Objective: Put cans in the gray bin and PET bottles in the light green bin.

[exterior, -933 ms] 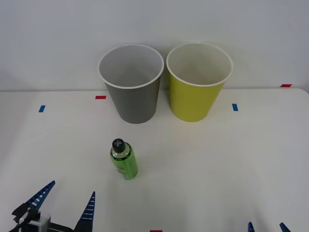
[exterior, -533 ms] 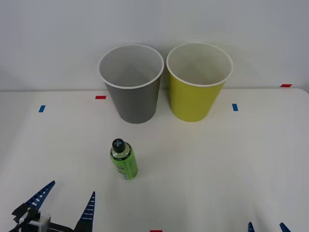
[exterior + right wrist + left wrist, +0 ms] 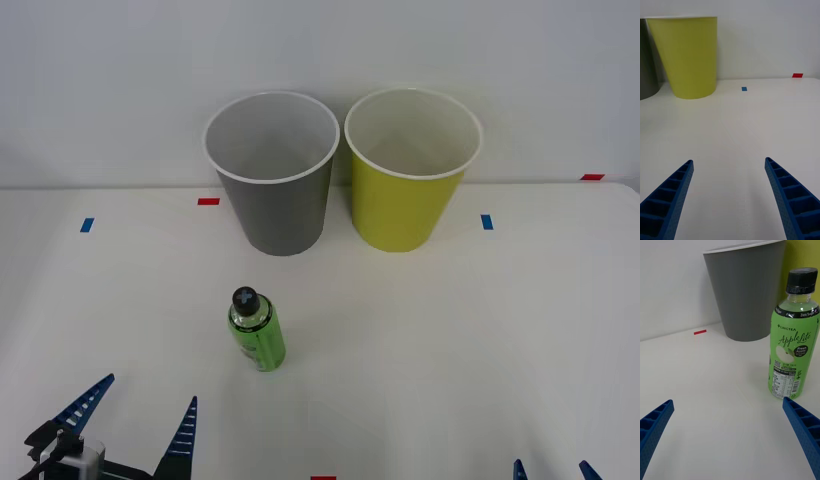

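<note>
Nearest me, the left gripper (image 3: 140,420) sits low at the table's near edge on the robot's left, its blue ribbed fingers (image 3: 805,435) spread wide and holding nothing. The right gripper (image 3: 552,470) is at the near edge on the robot's right, only its fingertips showing in the front view; its wrist view shows its fingers (image 3: 790,195) apart too, over bare white table (image 3: 480,340).

Just beyond the left gripper, and toward its right finger, the green PET bottle (image 3: 257,330) stands upright on the table with its black cap on, clear of both fingers.

Farther back the gray bin (image 3: 273,175) and the light green bin (image 3: 410,172) stand side by side near the wall, the gray one on the robot's left, rims close together. The bottle stands in front of the gray bin, well apart from it.
</note>
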